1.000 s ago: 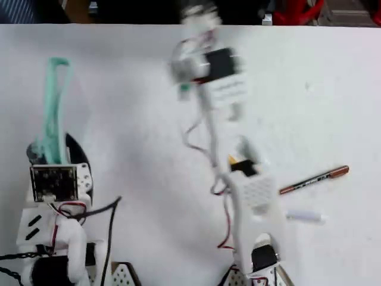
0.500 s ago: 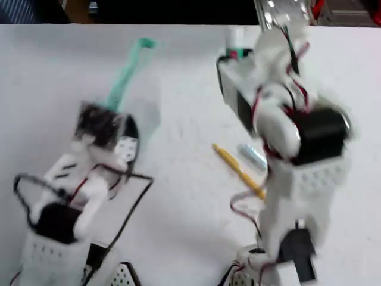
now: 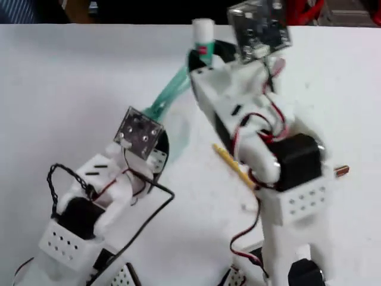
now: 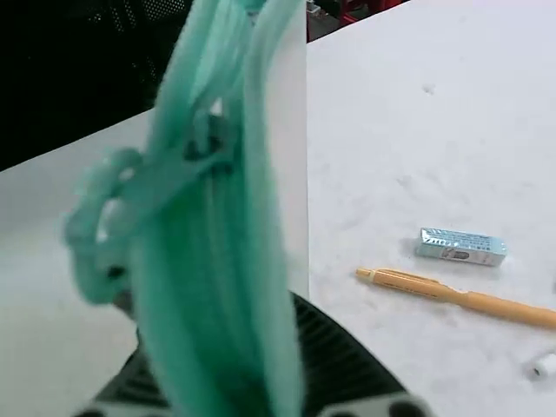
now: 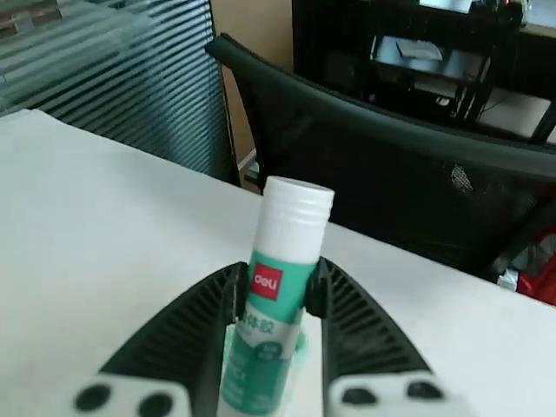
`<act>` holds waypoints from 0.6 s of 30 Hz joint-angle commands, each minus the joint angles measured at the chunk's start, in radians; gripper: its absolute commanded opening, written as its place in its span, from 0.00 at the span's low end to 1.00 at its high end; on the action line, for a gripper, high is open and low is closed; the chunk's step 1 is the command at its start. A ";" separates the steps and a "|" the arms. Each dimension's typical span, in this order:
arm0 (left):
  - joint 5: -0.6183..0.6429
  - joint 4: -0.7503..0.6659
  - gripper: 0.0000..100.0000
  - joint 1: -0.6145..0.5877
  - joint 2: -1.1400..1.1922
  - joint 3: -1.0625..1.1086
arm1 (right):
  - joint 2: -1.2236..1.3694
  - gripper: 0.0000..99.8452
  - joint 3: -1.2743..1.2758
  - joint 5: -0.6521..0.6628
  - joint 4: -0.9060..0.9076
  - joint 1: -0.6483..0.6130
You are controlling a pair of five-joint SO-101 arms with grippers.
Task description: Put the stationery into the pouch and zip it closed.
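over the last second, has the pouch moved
Yes. The pouch has swung right, from the table's left side toward the yellow pencil near the middle.

A white table carries a yellow pencil just beside a small blue eraser.

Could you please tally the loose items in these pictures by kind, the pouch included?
Pouch: 1
Glue stick: 1
Yellow pencil: 1
Small blue block, perhaps an eraser: 1
Brown pen, mostly hidden behind an arm: 1
White piece, cut off at the picture's edge: 1
Total: 6
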 commanded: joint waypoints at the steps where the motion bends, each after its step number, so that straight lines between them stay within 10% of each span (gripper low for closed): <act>1: 0.003 -0.057 0.02 0.016 -0.102 0.069 | 0.028 0.02 0.061 0.000 -0.214 -0.022; 18: 0.005 -0.091 0.02 0.016 -0.206 0.160 | 0.130 0.02 0.109 -0.094 -0.188 -0.024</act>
